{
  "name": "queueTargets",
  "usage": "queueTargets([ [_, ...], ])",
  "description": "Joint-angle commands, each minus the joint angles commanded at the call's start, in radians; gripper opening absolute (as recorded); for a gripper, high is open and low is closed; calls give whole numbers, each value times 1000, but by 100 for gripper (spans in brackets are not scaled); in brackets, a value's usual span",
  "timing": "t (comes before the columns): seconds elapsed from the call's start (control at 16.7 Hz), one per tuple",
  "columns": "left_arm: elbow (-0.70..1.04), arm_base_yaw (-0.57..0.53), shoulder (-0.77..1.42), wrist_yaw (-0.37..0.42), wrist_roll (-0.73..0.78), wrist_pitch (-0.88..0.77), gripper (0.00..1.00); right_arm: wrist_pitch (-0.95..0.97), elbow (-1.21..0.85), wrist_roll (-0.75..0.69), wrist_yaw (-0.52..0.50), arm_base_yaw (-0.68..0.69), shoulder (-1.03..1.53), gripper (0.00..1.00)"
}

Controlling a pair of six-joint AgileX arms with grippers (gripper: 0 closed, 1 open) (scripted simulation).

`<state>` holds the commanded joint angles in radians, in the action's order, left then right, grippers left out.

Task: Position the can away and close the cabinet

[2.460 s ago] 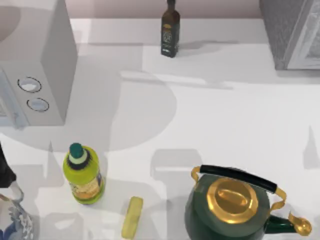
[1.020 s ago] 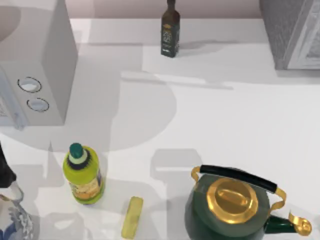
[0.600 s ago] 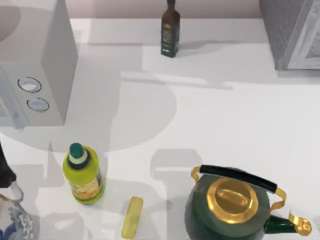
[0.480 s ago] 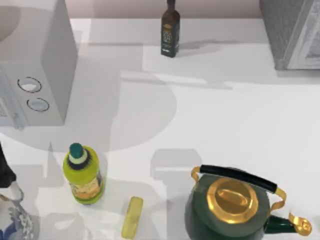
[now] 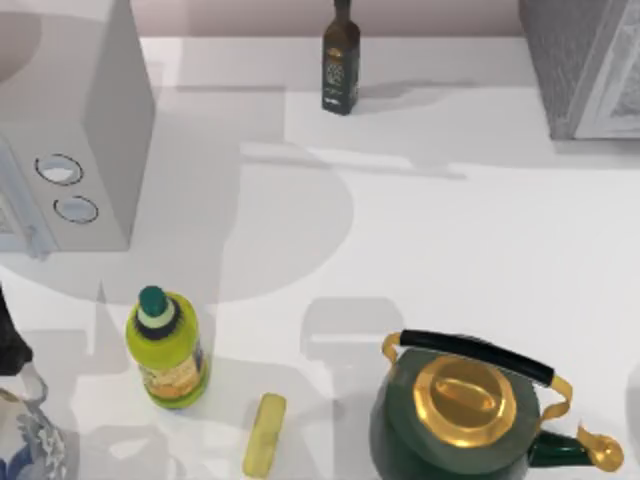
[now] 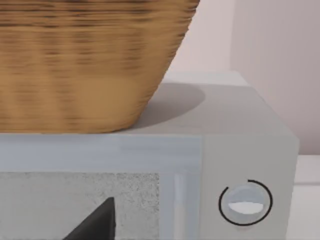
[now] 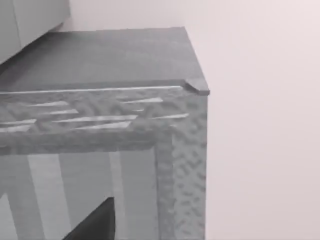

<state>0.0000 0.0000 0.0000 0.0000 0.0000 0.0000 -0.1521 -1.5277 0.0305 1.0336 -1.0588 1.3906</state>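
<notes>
I am looking down at the white table, and the grey speckled cabinet is sitting at its far right corner, with its pale framed door facing the table. My right arm is pointing its wrist camera close at that cabinet, looking at its flat top, its front edge and part of the door. A dark shape at the edge of that view may be part of my right gripper, but I cannot tell if its fingers are open or closed. My left arm is pointing its camera at the white box with round dials, which is standing on the left side of the table. A woven basket is resting on top of that box. I cannot tell how my left gripper's fingers are standing either. A yellow-green bottle, a small yellow block and a green and gold kettle are standing near the front, and a dark bottle is at the back.
</notes>
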Motion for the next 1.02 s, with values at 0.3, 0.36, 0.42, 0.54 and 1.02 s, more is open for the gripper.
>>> queueTargets([
  [0.3, 0, 0, 0, 0, 0, 0, 100, -221, -199, -7, 1, 16, -47, 100],
  [0.36, 0, 0, 0, 0, 0, 0, 100, -234, -211, -8, 1, 18, -51, 100],
  [0.42, 0, 0, 0, 0, 0, 0, 100, -236, -214, -8, 1, 18, -52, 100],
  [0.54, 0, 0, 0, 0, 0, 0, 100, -236, -214, -8, 1, 18, -52, 100],
  [1.02, 0, 0, 0, 0, 0, 0, 100, -227, -243, -22, -158, 158, -58, 100],
])
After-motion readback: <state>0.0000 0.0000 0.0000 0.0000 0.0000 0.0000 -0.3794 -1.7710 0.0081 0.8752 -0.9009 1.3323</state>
